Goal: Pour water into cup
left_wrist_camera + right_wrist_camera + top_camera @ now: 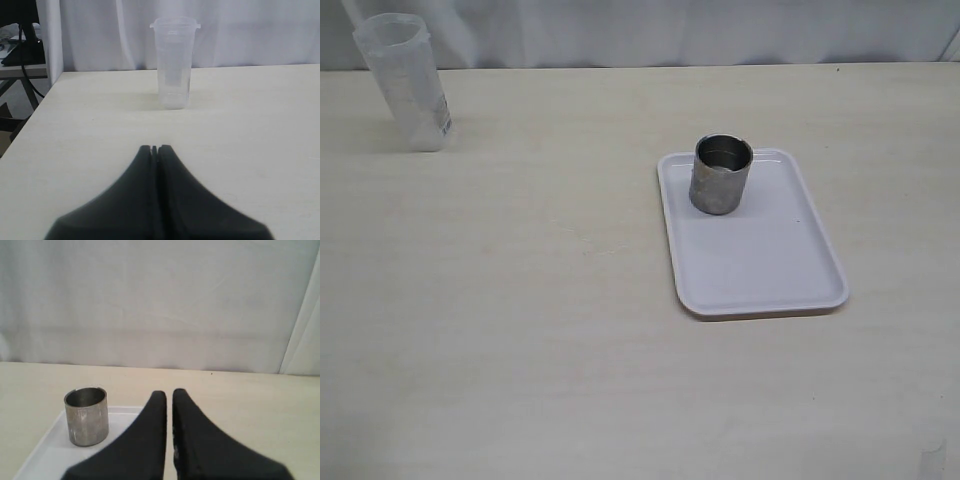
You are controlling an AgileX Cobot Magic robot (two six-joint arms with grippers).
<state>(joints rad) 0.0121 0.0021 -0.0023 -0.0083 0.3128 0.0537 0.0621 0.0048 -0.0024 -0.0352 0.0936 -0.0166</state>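
The steel cup (pixel 722 176) stands upright at the far end of a white tray (pixel 760 262), right of the table's middle. A tall translucent plastic container (pixel 405 80) stands at the far left of the table; the water in it is too faint to make out. In the left wrist view the container (pixel 173 62) stands straight ahead of my left gripper (pixel 154 148), which is shut and empty, well short of it. In the right wrist view the cup (pixel 86 415) stands on the tray (pixel 47 452) beside and beyond my right gripper (pixel 169 393), shut on nothing. Neither gripper appears in the exterior view.
The pale wooden table (pixel 520 330) runs back to a white curtain (pixel 650 30). In the left wrist view the table's side edge (pixel 30 125) drops off beside a dark stand with cables (pixel 20 55).
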